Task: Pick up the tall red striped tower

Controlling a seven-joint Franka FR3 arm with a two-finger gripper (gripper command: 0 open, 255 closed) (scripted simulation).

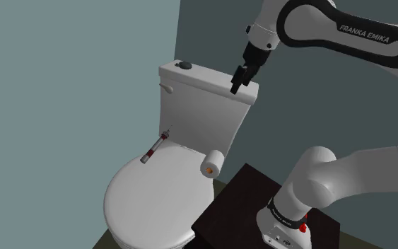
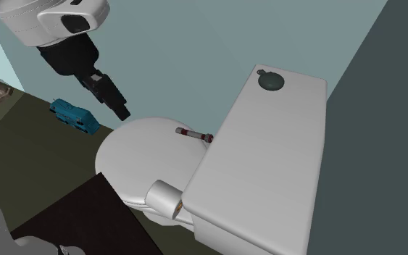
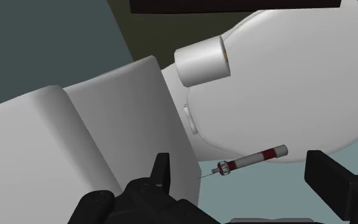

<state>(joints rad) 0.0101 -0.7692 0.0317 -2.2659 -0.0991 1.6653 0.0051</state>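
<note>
One wide-open claw (image 1: pixel 237 85) I am holding high in front of the tank (image 1: pixel 204 79), the striped tower (image 1: pixel 155 148) lying at its eight o'clock in the shoulder view, axis one-to-seven.

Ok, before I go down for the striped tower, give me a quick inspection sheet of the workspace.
Surface: closed white toilet lid, with the tank behind it.
Job's things: striped tower, pale with red bands, lying flat on the lid near the tank, not upright.
Clutter: paper roll at the lid's rim on the stand's side; dark round button on the tank top; blue boxy object on the floor.
Grippers: gripper open, in the air, clear of the tower, holding nothing.
Cables: nothing seen.
Surroundings: teal-grey walls, dark floor, dark stand.
</note>
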